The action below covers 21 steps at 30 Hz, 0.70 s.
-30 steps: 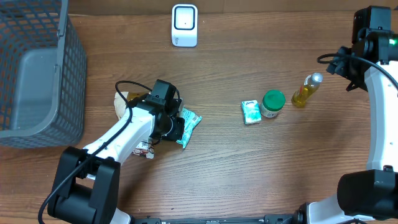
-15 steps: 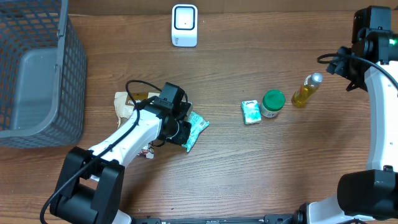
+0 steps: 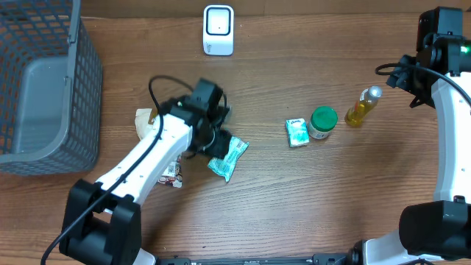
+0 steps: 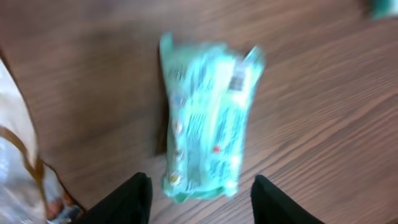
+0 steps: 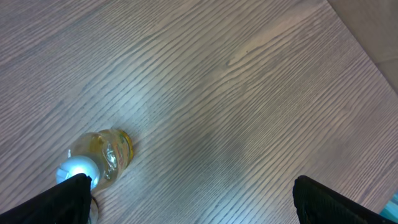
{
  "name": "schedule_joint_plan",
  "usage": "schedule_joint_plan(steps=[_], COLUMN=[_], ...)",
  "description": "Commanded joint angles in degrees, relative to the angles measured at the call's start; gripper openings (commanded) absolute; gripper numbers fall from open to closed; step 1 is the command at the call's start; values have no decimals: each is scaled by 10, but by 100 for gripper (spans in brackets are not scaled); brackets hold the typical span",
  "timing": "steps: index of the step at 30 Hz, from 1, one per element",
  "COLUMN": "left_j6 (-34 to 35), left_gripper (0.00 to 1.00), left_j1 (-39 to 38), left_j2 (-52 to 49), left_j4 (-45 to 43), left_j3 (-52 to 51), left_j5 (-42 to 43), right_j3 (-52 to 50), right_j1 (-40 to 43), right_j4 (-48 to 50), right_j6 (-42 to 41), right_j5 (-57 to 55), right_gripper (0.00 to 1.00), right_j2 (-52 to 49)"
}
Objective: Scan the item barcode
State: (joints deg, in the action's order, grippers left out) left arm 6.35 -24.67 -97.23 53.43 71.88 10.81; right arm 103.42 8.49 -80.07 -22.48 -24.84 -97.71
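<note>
Just ahead of left gripper (image 4: 202, 190), jaws apart and empty, teal packet (image 4: 208, 118) flat on table (image 4: 323, 124)

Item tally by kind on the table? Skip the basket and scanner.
Packets: 2 (teal packet, tan packet)
Boxes: 1 (teal box)
Jars: 1 (green-lidded jar)
Bottles: 1 (yellow bottle)
Total: 5

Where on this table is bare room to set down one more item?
Free: the wood between the teal packet and the small box; the front strip below them; behind, between scanner and bottle. Crowded: box, jar and bottle together.
</note>
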Motion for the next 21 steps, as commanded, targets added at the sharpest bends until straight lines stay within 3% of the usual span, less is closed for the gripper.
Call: schedule_joint_plan(steps=[1, 21], left_j6=[-26, -46], left_gripper=[49, 41], left_j1=[-9, -40], left_j2=[0, -124], left_j4=[14, -1], left_j3=[23, 10], left_j5=[36, -9], right_j3=[4, 4], right_j1=[0, 0], right_j4=[2, 2], right_j6=[-4, -4], right_j5=[-1, -1], right_gripper=[100, 100], right_j2=[0, 0])
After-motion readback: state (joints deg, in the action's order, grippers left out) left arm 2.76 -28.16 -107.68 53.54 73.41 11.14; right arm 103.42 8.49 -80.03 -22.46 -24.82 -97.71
